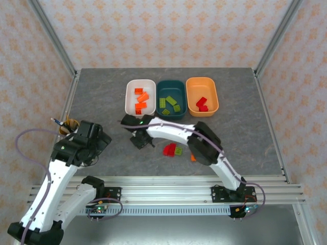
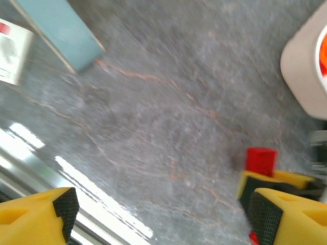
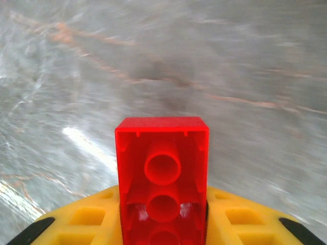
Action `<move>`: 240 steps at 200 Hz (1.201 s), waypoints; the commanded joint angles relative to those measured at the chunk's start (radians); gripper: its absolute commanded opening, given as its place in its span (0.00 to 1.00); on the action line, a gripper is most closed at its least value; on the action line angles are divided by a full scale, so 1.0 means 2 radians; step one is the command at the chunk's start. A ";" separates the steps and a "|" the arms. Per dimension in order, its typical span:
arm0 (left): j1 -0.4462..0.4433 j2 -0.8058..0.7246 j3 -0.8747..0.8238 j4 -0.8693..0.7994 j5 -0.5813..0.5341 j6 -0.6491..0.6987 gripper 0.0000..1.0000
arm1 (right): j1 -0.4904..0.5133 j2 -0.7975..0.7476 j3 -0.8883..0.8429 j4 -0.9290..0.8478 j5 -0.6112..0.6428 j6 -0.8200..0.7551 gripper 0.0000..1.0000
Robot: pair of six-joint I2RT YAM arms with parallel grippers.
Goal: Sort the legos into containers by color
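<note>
One-handed: pinching red lego [image 3: 162, 168] in R gripper [image 3: 163, 217], clamped hard on its near end, over gray tabletop [image 1: 102, 97], in front of white bin [image 1: 148, 86]. Pointing long axis straight out past fingertips, hollow underside facing wrist cam. Holding L gripper [image 2: 158, 219] spread wide w/ nothing in it, near pen cup [image 1: 68, 126]. Sitting left of loose red & green legos [image 1: 168, 149]; teal bin [image 1: 171, 89] & orange bin [image 1: 202, 88] lying further back-right. Showing brick's inner tubes in R wrist view; catching brick's outer side + white bin corner in L wrist view.

Grey table [image 1: 102, 97], three bins [image 1: 171, 81], loose legos [image 1: 169, 149]
</note>
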 commanded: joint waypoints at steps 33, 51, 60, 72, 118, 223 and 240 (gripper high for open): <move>-0.080 0.153 0.058 0.136 0.080 0.085 0.89 | -0.146 -0.191 -0.083 0.012 0.035 0.061 0.35; -0.112 0.217 0.102 0.171 0.094 0.095 0.89 | -0.196 -0.202 -0.089 -0.010 0.061 0.067 0.35; -0.123 0.249 0.121 0.193 0.104 0.096 0.89 | -0.219 -0.201 -0.086 -0.023 0.080 0.073 0.35; -0.139 0.288 0.150 0.211 0.109 0.098 0.89 | -0.248 -0.196 -0.080 -0.036 0.094 0.080 0.35; -0.173 0.412 0.269 0.217 0.120 0.115 0.89 | -0.324 -0.116 -0.007 -0.082 0.151 0.093 0.35; -0.180 0.474 0.329 0.211 0.122 0.122 0.89 | -0.369 0.080 0.173 -0.178 0.224 0.096 0.35; -0.180 0.467 0.323 0.209 0.118 0.123 0.89 | -0.370 0.091 0.181 -0.185 0.226 0.101 0.38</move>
